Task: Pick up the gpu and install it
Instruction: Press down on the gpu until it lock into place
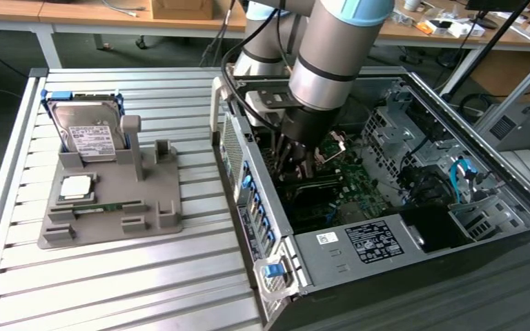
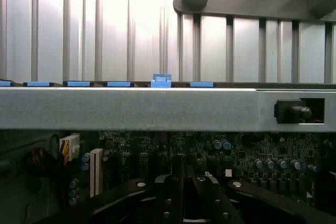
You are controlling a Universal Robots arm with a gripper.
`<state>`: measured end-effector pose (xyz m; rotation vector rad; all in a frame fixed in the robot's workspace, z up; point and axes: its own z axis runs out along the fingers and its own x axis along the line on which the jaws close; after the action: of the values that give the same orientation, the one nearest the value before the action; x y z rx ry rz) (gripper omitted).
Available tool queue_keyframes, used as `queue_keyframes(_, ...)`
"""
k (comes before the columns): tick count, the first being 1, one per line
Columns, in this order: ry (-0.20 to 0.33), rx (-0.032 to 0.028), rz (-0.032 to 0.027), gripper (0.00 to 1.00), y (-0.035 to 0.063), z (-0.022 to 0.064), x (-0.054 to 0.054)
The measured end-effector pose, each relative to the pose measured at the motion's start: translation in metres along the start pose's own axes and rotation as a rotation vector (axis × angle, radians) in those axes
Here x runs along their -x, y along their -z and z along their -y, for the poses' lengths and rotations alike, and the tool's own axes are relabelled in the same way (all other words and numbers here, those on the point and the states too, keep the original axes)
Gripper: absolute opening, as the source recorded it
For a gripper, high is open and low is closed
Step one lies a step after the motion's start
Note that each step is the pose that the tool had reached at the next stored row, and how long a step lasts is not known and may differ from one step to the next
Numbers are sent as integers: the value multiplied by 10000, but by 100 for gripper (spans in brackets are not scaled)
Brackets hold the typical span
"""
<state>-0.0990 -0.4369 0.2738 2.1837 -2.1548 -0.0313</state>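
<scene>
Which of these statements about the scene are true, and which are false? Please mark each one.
1. The gripper is inside the open computer case. True.
2. The hard drive lies inside the case. False: it stands in the grey holder on the table, outside the case.
3. The gripper is shut. True.
4. The holder is at the exterior view's right of the case. False: it is at the exterior view's left.
5. A green memory stick lies in the holder. True.
6. The gripper hovers over the holder. False: it is low over the motherboard, within the case.
</scene>
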Motion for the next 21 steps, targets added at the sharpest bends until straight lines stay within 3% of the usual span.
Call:
queue_keyframes(3, 0, 0, 1, 11, 102, -7, -4)
queue_keyframes(10, 2, 39, 0, 11, 106, 37, -40)
queue_keyframes(21, 4, 135, -4, 11, -17, 44, -53)
